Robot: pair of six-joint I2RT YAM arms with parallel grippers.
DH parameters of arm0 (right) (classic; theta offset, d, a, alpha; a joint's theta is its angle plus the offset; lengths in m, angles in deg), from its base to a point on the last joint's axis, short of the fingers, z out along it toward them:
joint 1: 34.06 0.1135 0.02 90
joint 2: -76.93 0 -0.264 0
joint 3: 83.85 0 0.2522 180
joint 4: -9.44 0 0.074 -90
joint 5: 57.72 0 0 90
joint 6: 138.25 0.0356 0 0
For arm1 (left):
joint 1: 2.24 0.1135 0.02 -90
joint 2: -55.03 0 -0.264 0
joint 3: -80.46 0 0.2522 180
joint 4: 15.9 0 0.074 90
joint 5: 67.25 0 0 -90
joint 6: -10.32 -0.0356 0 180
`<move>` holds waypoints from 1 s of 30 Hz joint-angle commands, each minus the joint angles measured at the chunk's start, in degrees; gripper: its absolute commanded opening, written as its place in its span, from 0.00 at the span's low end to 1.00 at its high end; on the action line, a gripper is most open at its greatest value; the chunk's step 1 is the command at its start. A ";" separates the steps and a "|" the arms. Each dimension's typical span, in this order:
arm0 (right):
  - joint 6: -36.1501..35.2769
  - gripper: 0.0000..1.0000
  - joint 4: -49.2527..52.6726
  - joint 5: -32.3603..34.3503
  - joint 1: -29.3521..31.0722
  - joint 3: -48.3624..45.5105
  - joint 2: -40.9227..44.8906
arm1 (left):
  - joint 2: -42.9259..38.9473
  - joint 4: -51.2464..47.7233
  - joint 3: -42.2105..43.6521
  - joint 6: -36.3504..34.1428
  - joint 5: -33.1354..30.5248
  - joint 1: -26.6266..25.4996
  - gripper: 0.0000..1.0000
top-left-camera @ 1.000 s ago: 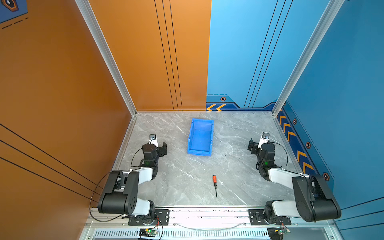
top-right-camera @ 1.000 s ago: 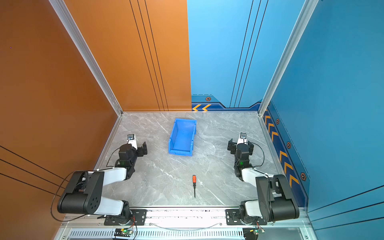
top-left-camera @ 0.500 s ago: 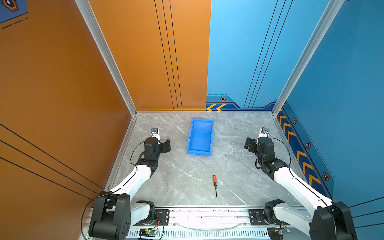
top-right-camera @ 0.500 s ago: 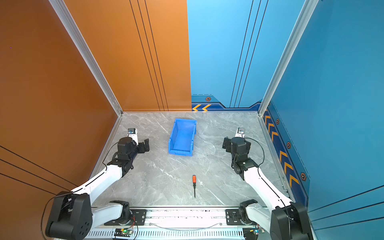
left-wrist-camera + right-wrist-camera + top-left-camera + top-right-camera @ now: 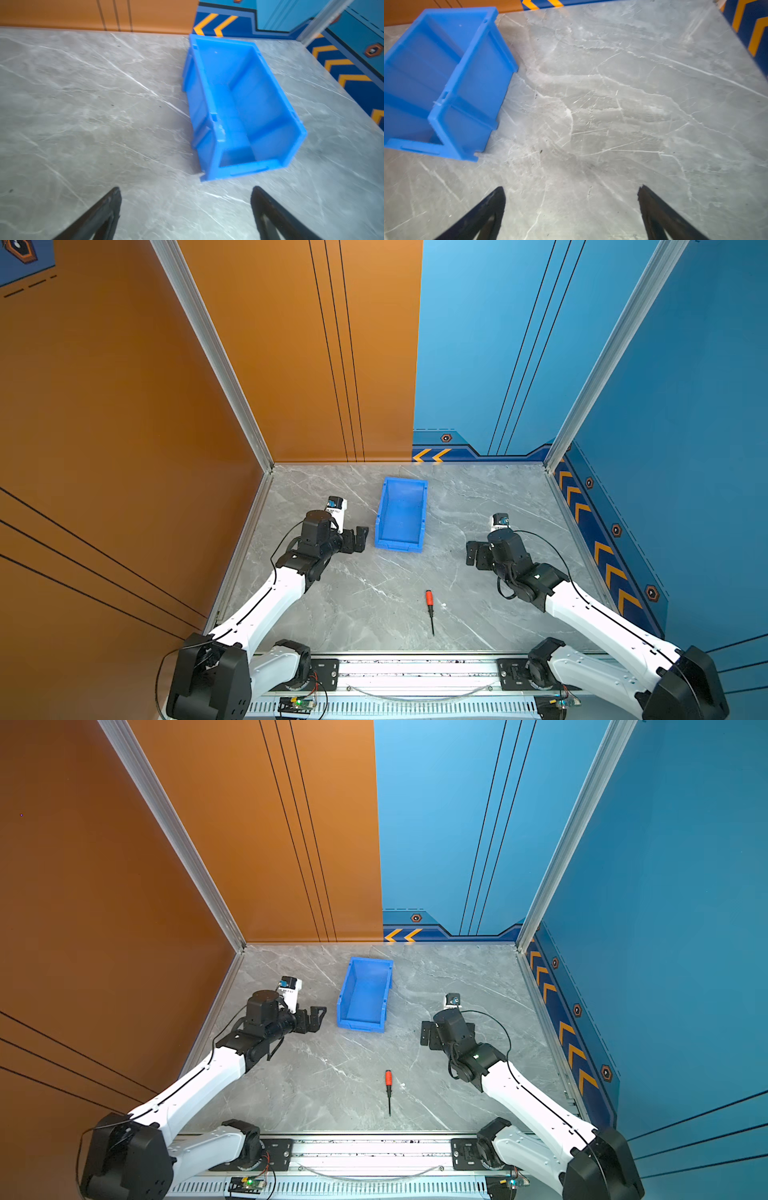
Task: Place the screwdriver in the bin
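The left hand (image 5: 358, 539) hangs just beside the bin's (image 5: 398, 546) left long wall, near the low short end. Its fingers (image 5: 112, 207) are spread wide in the left wrist view, with nothing between them and touching nothing.

The bin sits empty on the surface (image 5: 374, 593). The screwdriver (image 5: 429, 605) lies flat, well apart from the bin, out past that low short wall and a little right of it. Its long axis runs roughly parallel to the bin's long sides, with the red handle towards the bin and the tip pointing away.

The right hand (image 5: 473, 556) hovers well off the bin's right side, spread fully and holding nothing. It looks the nearer of the two to the screwdriver, which lies behind it on the side away from the bin, out of both wrist views. It would likely have to draw back and close across the handle
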 commanded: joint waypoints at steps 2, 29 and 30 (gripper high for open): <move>3.56 1.00 5.83 -2.96 4.32 2.16 -1.78 | -3.83 -6.05 -0.81 -2.46 7.01 -4.54 0.98; 7.12 0.78 3.60 -16.33 18.19 8.47 -24.39 | -21.29 -13.35 9.25 9.91 -18.31 -28.90 0.98; 7.00 0.76 3.66 -16.33 18.54 8.71 -24.61 | -22.29 -14.10 9.69 10.04 -19.20 -28.58 0.98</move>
